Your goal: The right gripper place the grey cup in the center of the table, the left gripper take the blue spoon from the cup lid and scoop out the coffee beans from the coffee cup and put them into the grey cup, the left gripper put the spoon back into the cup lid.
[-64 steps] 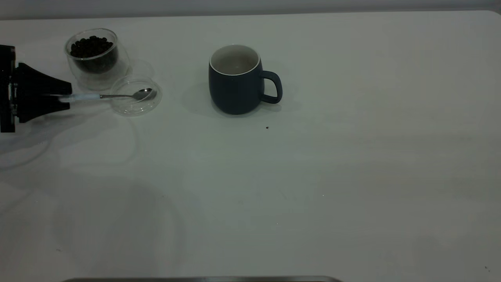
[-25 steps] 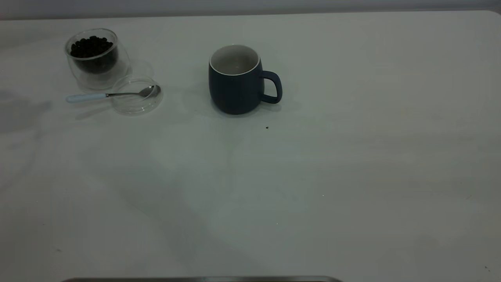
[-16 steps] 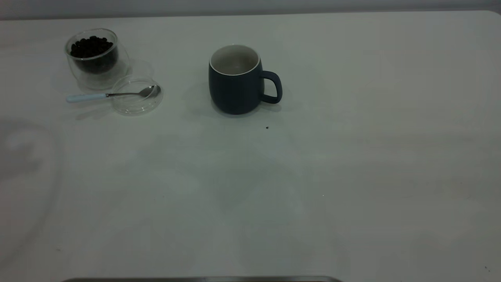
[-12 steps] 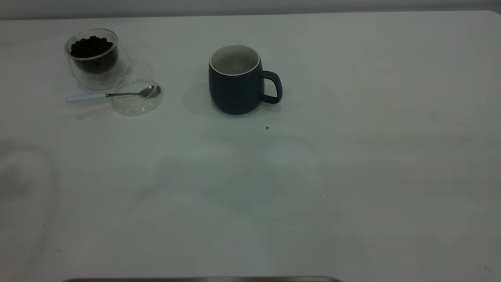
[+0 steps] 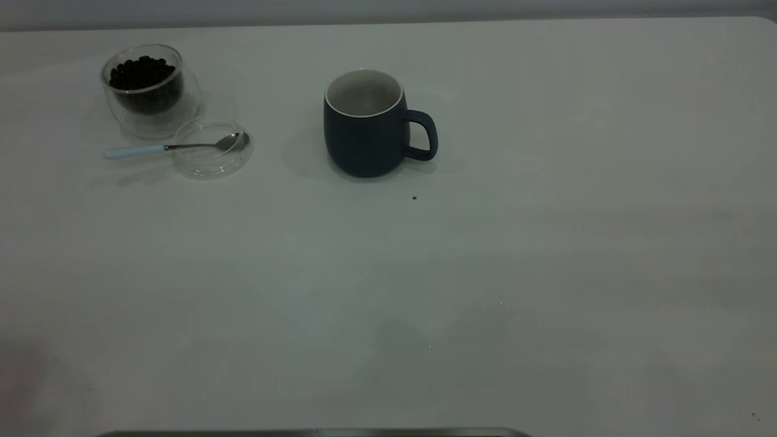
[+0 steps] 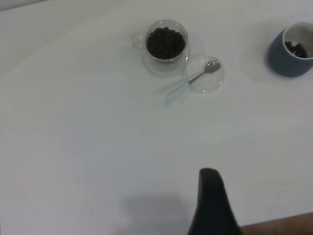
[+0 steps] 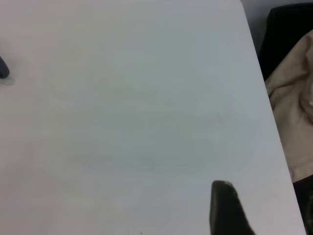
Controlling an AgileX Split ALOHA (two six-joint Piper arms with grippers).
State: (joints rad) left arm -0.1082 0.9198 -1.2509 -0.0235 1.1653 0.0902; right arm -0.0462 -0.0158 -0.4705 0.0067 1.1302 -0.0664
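1. The mug [image 5: 366,123]: we find it upright near the middle of the surface [image 5: 485,273], handle turned toward the right arm's side. The left wrist view shows dark beans [image 6: 295,49] inside it [image 6: 289,50].
2. The glass cup [image 5: 147,90]: it stands well apart from the mug, toward the left arm's side, and holds a heap of coffee beans [image 5: 141,71].
3. The lid [image 5: 212,149]: a clear disc lying flat just beside the glass cup.
4. The spoon [image 5: 167,147]: its metal bowl rests in the lid and its pale blue handle sticks out over the surface. Nothing grips it.
5. The left end effector [image 6: 211,208]: absent from the exterior view. Its wrist view shows one dark fingertip at the frame's edge, far from the cups; we cannot tell whether the fingers are spread or pressed together.
6. The right end effector [image 7: 226,208]: likewise one dark fingertip over bare surface near the edge, with pale cloth [image 7: 293,117] beyond; finger state cannot be told.
7. Standing, as we judge it: every step looks done, with both arms drawn off.
8. Risks from here:
   - The overhanging handle is a lever; any brush by an arm could flip the spoon out of the lid.
   - The lid is light and would slide under such a nudge.
   - A low sweep could tip the glass cup and spill beans.
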